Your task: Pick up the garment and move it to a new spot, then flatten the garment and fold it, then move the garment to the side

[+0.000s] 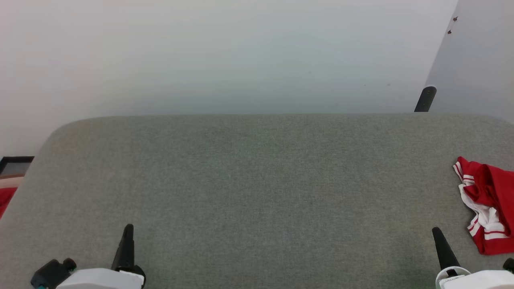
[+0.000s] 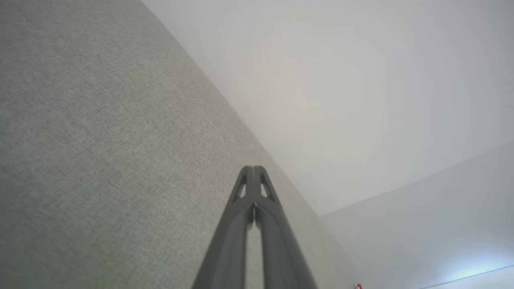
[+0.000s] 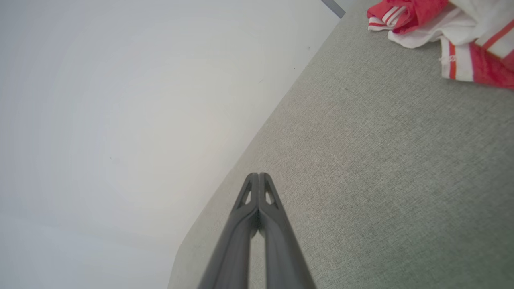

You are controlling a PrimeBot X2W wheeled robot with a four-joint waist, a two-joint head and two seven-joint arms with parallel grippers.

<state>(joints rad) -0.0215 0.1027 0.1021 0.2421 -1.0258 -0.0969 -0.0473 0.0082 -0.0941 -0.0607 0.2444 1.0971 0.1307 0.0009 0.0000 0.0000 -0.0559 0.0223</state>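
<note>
— Looking for the garment first: where is it lying?

— It is lying crumpled at the right edge of the grey table. Red folds are bunching over white cloth, and striped trim is showing at its near and far ends. Part of it is running off the right side of the head view.

— Is anything touching it?

— No. The right gripper is pointing up the head view near the table's front edge, just left of the garment and apart from it. In the right wrist view the garment is sitting in the upper right corner, well beyond the fingertips.

— How are those fingers standing?

— They are pressing together tip to tip, pinching nothing.

— And the left gripper?

— It is sitting near the front edge on the left, well apart from the garment. Its fingers are likewise pressing together on nothing, over bare grey fabric. Neither gripper is resting on the fabric.

— Is anything else showing?

— A dark post is standing behind the table's far right corner. Past the left edge, a bit of red cloth is peeking out below a dark frame.
</note>
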